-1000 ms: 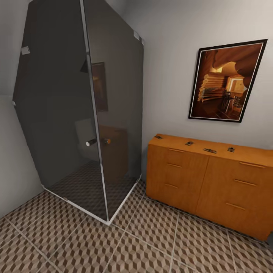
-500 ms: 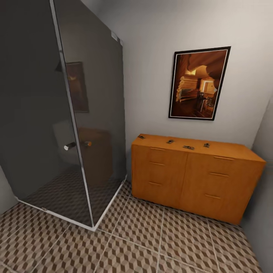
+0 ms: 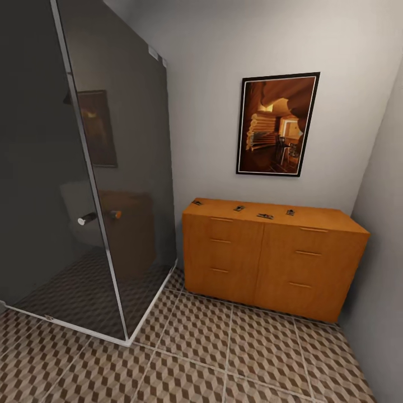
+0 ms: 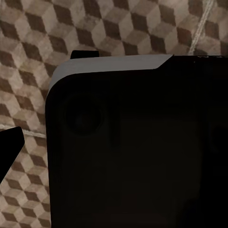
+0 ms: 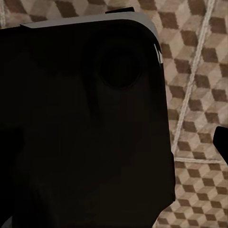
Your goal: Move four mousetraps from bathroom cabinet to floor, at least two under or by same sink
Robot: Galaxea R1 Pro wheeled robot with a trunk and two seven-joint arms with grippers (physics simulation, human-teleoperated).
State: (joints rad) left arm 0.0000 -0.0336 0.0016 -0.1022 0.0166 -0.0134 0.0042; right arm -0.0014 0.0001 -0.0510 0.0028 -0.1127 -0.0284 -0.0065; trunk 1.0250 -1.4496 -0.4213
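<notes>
The orange-brown cabinet [image 3: 268,257] stands against the far wall in the head view, right of centre. Several tiny dark mousetraps lie apart on its top: one at the left end [image 3: 197,202], one further right [image 3: 239,208], one near the front edge [image 3: 265,216] and one behind it [image 3: 290,212]. The cube-patterned bathroom floor [image 3: 224,347] stretches between me and the cabinet. Both wrist views look down at a dark part of my own body over these tiles [image 4: 28,57] [image 5: 199,61]. A black tip shows at the edge of each wrist view, and the jaws' state is unclear. The bathroom sink is out of view.
A dark glass shower enclosure [image 3: 84,168] with a metal corner post and a round door handle [image 3: 87,219] takes up the left side. A framed picture [image 3: 276,125] hangs above the cabinet. A grey wall [image 3: 386,252] closes in on the right of the cabinet.
The whole head view has shifted: the camera has turned right, so the shower slid left and the cabinet now shows whole. The mousetraps have not moved on the cabinet.
</notes>
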